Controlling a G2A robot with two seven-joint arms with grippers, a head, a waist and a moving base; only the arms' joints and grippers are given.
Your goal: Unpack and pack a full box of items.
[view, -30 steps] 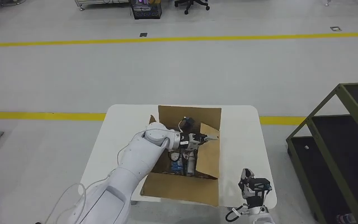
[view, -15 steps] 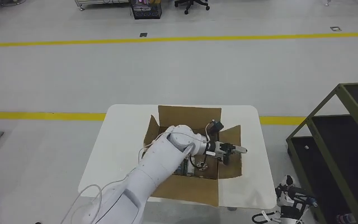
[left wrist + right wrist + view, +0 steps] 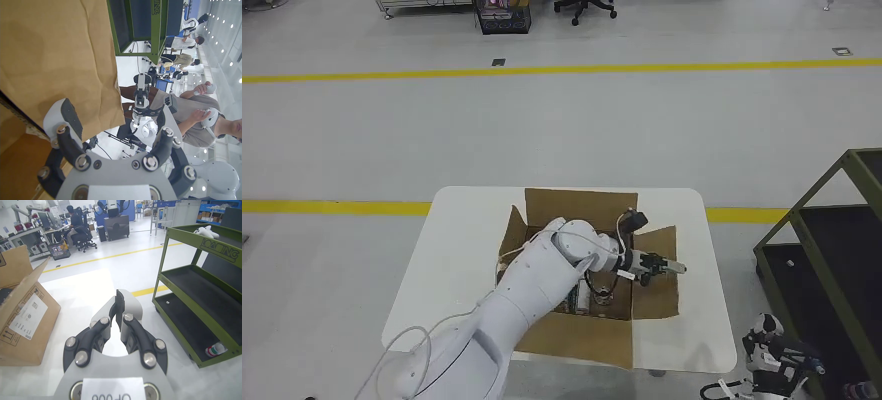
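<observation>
The open cardboard box (image 3: 572, 342) stands in the middle of the white table (image 3: 457, 250), with several small items (image 3: 587, 295) inside. Its right flap (image 3: 657, 288) is folded outward and lies low. My left gripper (image 3: 674, 266) hangs over that flap, past the box's right wall. In the left wrist view the left gripper (image 3: 117, 121) is open, and the corner of the brown flap (image 3: 56, 56) sits between its fingers, close to one pad (image 3: 72, 117). My right gripper (image 3: 118, 303) is shut on nothing, off the table's near right corner (image 3: 770, 338). The box (image 3: 24, 317) lies off to its side.
A green shelf cart (image 3: 832, 270) stands on the floor right of the table, close to the right gripper, and a small item (image 3: 215, 348) lies on the cart (image 3: 196, 285) bottom shelf. Bare table shows left and right of the box.
The left gripper swung right out of the box, and the right flap went from folded inward to folded outward. The right arm drew back off the table toward the near right.
</observation>
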